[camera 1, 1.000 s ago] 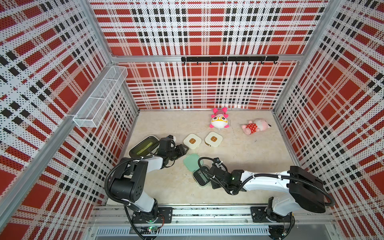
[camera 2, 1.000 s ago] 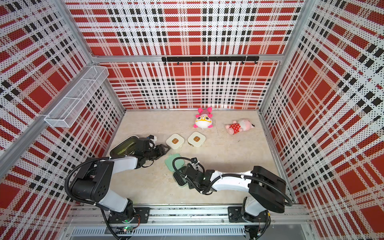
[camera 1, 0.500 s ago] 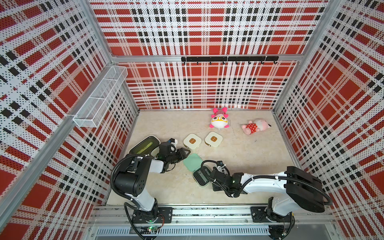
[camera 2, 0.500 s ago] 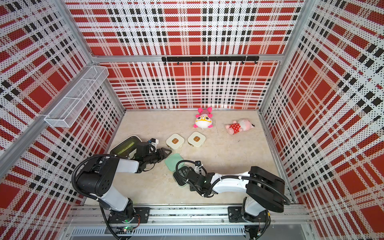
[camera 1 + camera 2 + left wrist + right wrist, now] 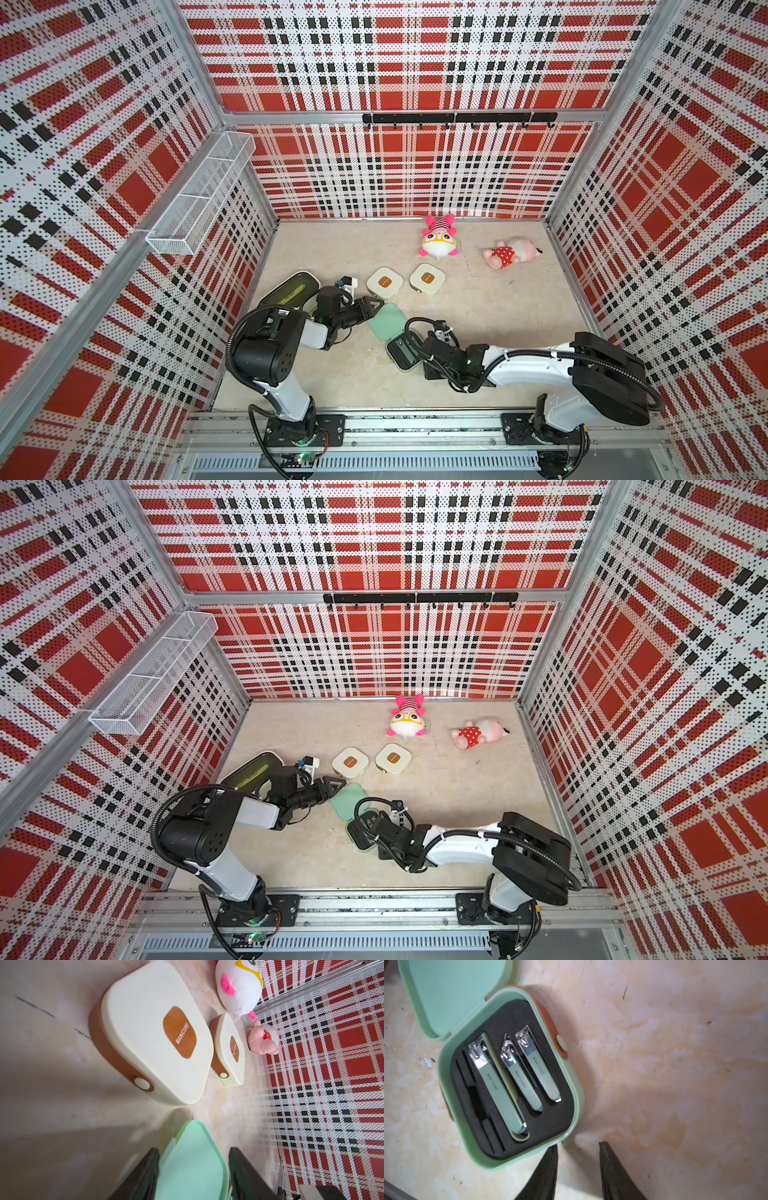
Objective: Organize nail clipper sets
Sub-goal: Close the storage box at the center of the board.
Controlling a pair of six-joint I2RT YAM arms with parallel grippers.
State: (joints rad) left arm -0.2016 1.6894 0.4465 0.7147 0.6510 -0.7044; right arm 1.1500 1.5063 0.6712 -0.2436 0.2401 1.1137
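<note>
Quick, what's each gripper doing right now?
Left gripper: jaws astride the mint lid; grip cannot be told.
Right gripper: open, holding nothing.

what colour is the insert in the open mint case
Insert: black, clearest in the right wrist view.

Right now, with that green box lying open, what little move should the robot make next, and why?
Probably fold the mint lid shut over its base. All three clippers sit in the black insert. The left gripper has a finger on either side of the lid. The right gripper, open and empty, sits beside the base.
</note>
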